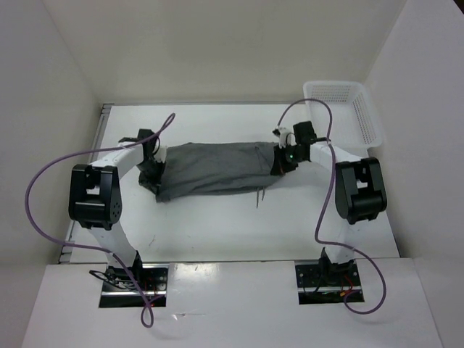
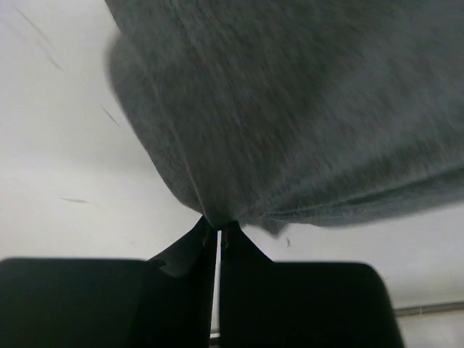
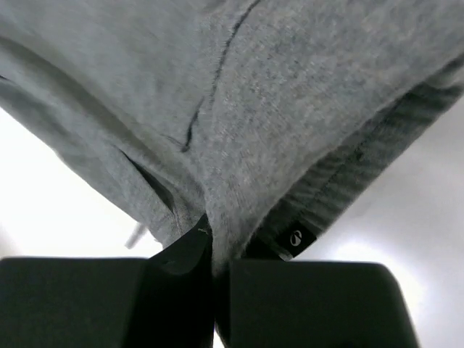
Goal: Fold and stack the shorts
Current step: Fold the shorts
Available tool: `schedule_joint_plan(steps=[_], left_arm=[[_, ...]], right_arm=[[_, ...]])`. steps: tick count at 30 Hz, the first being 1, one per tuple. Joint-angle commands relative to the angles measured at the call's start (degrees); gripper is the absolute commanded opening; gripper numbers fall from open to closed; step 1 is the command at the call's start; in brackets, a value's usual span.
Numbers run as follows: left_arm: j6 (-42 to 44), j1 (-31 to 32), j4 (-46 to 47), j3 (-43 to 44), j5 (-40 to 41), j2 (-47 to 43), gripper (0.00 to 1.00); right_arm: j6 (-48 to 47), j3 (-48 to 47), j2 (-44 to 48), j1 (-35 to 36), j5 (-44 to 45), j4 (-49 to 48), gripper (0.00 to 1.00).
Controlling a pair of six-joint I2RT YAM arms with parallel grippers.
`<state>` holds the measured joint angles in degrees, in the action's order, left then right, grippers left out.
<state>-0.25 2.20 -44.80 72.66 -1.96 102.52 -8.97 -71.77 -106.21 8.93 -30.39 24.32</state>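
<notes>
Grey shorts (image 1: 217, 170) are stretched lengthwise between two robot arms over the middle of a white worktop (image 1: 217, 232), their long side roughly parallel to the far edge. The pictures do not show whether the cloth rests on the surface or hangs just above it.

The left gripper (image 1: 154, 168) has its two black fingers pressed together on a pinch of fabric at the end of the shorts nearer the left edge. The wrist camera shows cloth fanning upward out of the closed tips. The right gripper (image 1: 281, 161) is clamped the same way on the opposite end, beside the ribbed waistband (image 3: 348, 174), where a small dark label (image 3: 296, 238) lies just beside one finger. A thin drawstring (image 1: 259, 196) dangles from the near side of the shorts, toward their right end.

The worktop is smooth, matt and brightly lit, with a few faint scuff marks (image 2: 72, 201) visible close up under the left end of the cloth. A white mesh basket (image 1: 348, 109) sits at the far right corner, well apart from the shorts. Plain pale walls (image 1: 217, 51) box in the left, far and right edges. Purple cables (image 1: 43, 181) loop from each arm down to its base at the near edge.
</notes>
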Motion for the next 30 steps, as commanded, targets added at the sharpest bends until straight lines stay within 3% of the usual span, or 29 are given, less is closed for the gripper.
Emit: schedule_joint_plan(steps=[1,5,7,9,11,12,15,16,20,24,25,30], left_arm=[[0.25,-0.79,1.91,-5.06,2.57,-1.79,0.00],[0.25,-0.79,0.24,-6.57,2.57,-1.80,0.00],[0.25,0.70,-0.37,-7.18,4.93,-1.80,0.04],[0.25,1.57,-0.38,-7.98,7.22,-1.80,0.10],[0.25,1.58,0.14,-8.68,9.77,-1.80,0.18],[0.25,1.58,0.15,-8.68,10.56,-1.80,0.27],[0.25,1.58,-0.38,-7.29,11.71,-4.34,0.38],[0.25,1.58,-1.08,-6.32,11.71,-5.22,0.45],[0.25,1.58,-2.31,1.06,11.71,-9.70,0.60],[0.25,1.58,-2.84,8.45,9.00,-10.50,0.65],[0.25,2.10,-3.36,9.76,8.47,-9.37,0.65],[0.25,5.88,-1.44,14.08,8.72,-3.22,0.65]], right_arm=[[-5.35,7.48,9.88,0.65,2.17,-0.23,0.00],[-5.35,12.52,13.92,0.65,4.54,-0.23,0.06],[-5.35,13.32,13.93,0.65,5.95,0.38,0.33],[-6.14,13.32,14.46,0.65,8.33,0.38,0.70],[-8.50,13.32,14.46,0.65,8.86,1.70,0.79],[-9.39,12.71,14.98,0.65,9.64,2.74,0.81],[-11.42,9.03,15.59,0.65,9.13,6.52,0.89],[-11.42,7.80,16.21,0.65,9.12,7.14,0.89],[-10.64,0.07,18.49,0.65,9.65,6.81,0.89],[-8.61,-3.20,20.69,1.17,10.35,3.55,0.85],[-8.00,-3.90,20.70,1.18,10.35,2.68,0.82],[-1.85,-10.67,12.54,5.83,10.88,-1.19,0.36]])
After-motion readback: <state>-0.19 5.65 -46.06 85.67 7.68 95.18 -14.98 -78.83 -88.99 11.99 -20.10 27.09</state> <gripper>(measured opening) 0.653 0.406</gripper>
